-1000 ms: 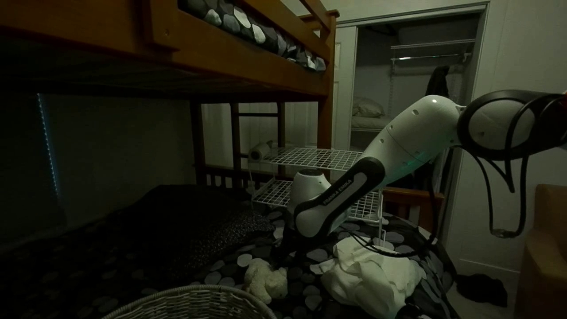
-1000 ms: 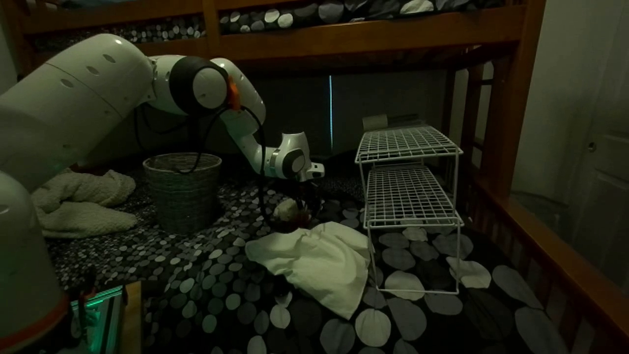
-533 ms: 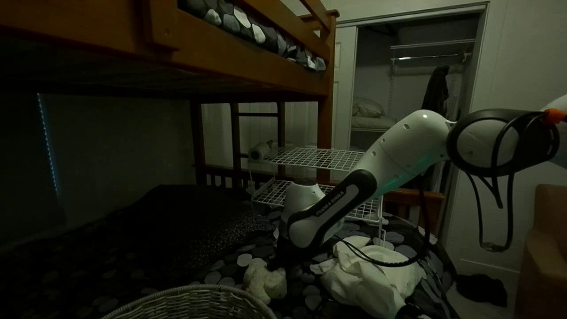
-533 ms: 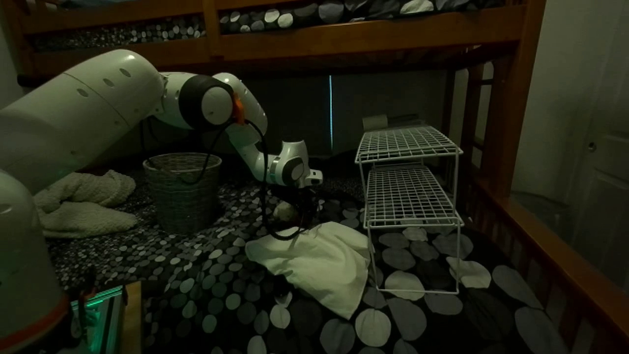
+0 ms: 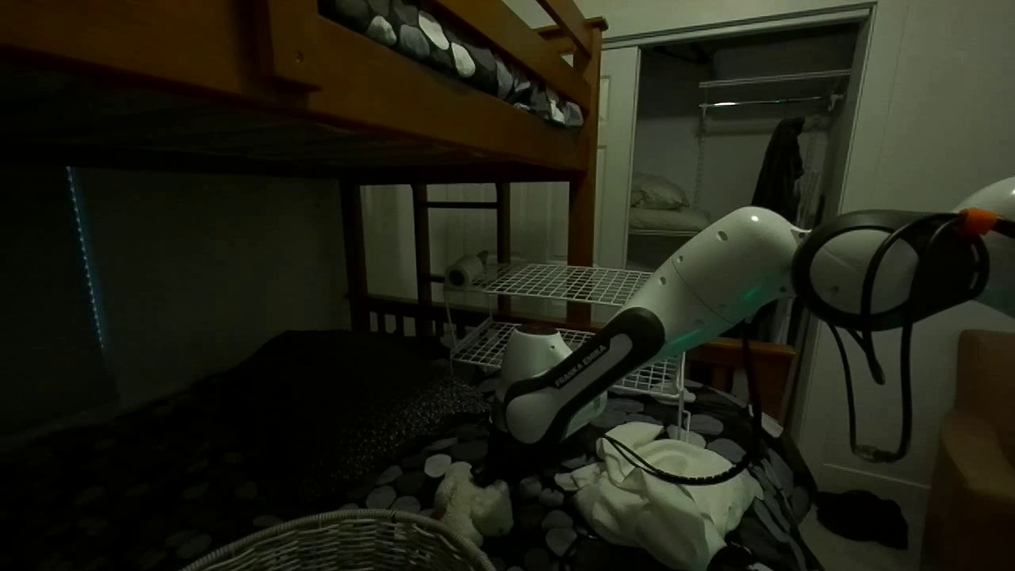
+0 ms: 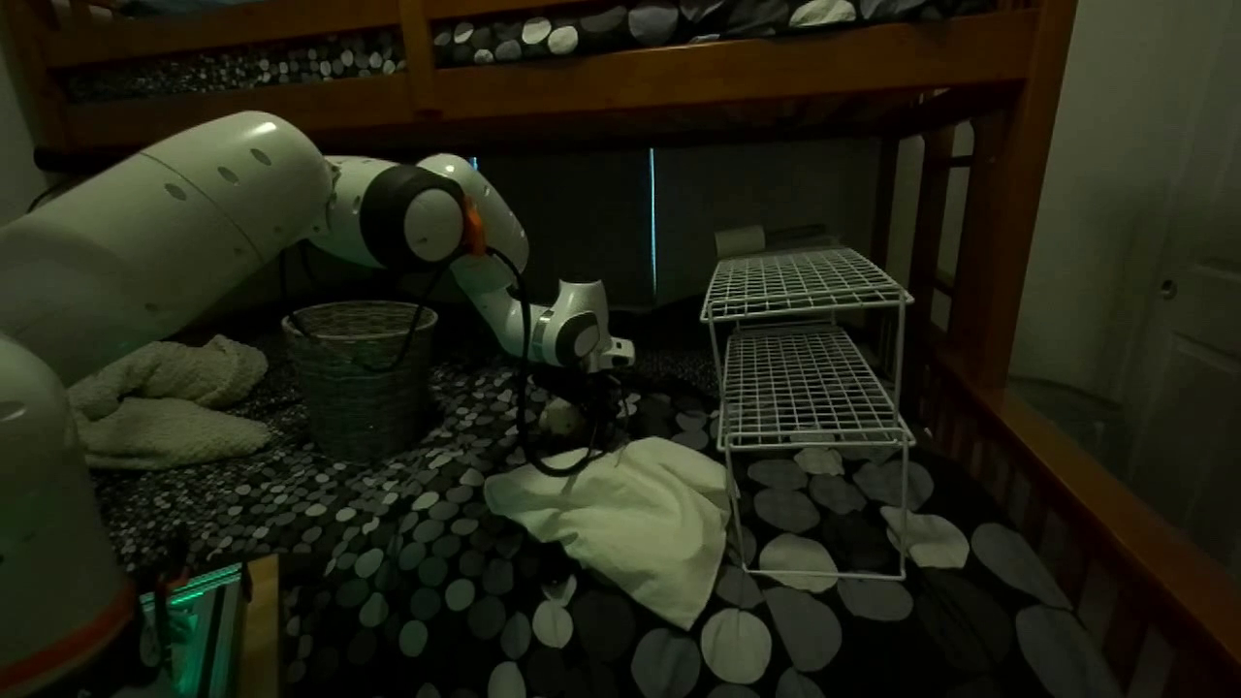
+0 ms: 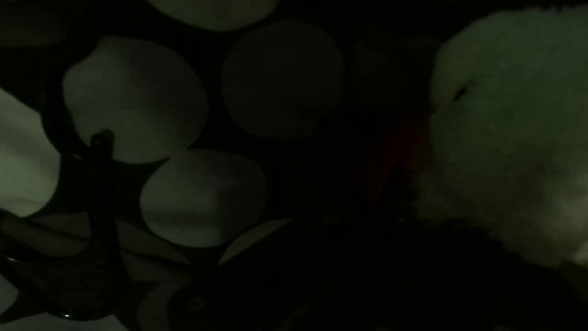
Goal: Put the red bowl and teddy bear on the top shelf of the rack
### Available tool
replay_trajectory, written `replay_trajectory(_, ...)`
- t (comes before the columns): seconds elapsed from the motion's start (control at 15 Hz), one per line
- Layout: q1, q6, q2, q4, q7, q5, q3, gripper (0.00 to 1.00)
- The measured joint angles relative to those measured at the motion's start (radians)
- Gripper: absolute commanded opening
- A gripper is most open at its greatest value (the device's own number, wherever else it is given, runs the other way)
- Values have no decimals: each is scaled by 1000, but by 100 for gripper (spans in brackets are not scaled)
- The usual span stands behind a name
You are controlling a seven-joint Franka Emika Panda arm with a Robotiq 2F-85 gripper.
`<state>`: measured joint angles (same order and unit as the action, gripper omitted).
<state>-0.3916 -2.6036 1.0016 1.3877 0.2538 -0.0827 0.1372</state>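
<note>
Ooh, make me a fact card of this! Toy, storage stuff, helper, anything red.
Toy: fluffy cream teddy bear, on the black bedspread with pale spots
Storage: two-shelf white wire rack; round grey woven basket; both standing on the bedspread
Helper: robot's black hand, close to the bear; too dark to tell if open or shut
Red: reddish patch beside the bear; can't tell what

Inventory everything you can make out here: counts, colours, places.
Rack: 1, white, on bedding
Teddy bear: 1, cream, on bedding
Dim patch: 1, red, beside it; bowl unconfirmed
Cloth: 1, white, by rack
Basket: 1, grey, on bedding
Blanket: 1, cream, beside basket
Cylinder: 1, pale, by top shelf
Bunk bed: 1, brown, around rack
Bedding: count unclear, dark, both bunks
Closet: 1, white, background
Armchair: 1, tan, picture's edge
Tool: 1, black, beside teddy bear
Arm: 1, white, above bedding
</note>
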Motion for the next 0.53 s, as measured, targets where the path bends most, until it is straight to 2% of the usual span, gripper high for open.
replay_trajectory(0.27, 25, 2, -9, 0, -25, 55, 30, 1)
replay_trajectory(0.4, 84, -22, -53, 35, -81, 93, 97, 1)
replay_trajectory(0.53, 176, -59, -131, 114, -171, 136, 192, 1)
